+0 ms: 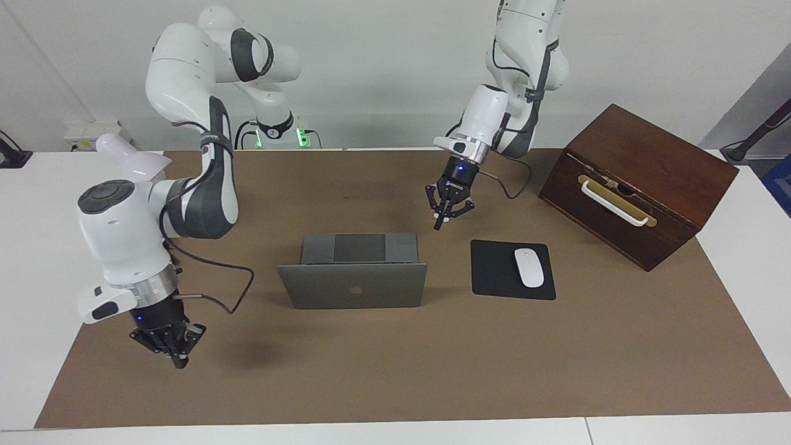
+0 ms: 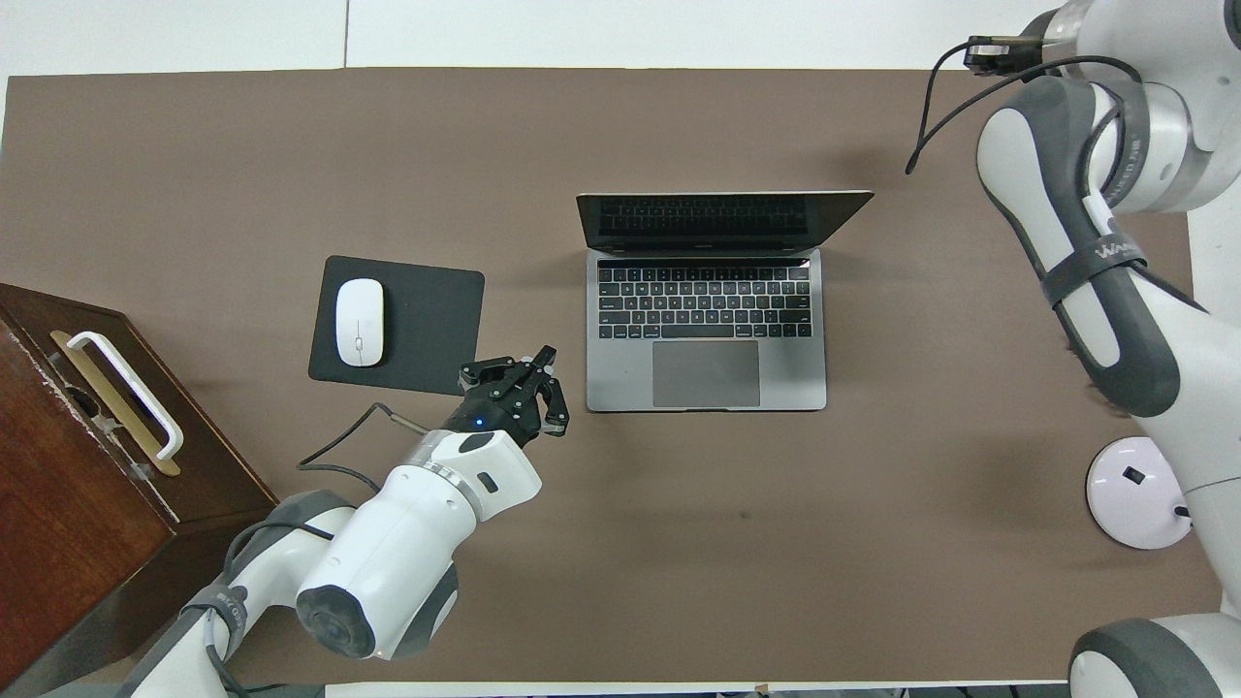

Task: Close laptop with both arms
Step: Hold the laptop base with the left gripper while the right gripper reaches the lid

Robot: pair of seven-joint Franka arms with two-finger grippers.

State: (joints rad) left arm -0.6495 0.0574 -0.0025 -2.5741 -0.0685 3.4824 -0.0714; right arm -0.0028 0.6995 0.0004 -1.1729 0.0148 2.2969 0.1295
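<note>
The silver-grey laptop (image 1: 352, 285) (image 2: 706, 330) stands open in the middle of the brown mat, with its lid upright and the apple logo turned away from the robots. My left gripper (image 1: 439, 225) (image 2: 546, 361) hangs shut and empty over the mat, between the mouse pad and the laptop's deck corner, and touches neither. At the right arm's end of the table, my right gripper (image 1: 178, 362) hangs shut and empty low over the mat, well apart from the laptop. In the overhead view that gripper shows near the top edge, at the end of its arm.
A black mouse pad (image 1: 491, 269) (image 2: 431, 325) carrying a white mouse (image 1: 529, 267) (image 2: 359, 321) lies beside the laptop toward the left arm's end. A dark wooden box (image 1: 642, 179) (image 2: 68, 465) stands at that end. A white round base (image 2: 1136, 492) sits at the right arm's end.
</note>
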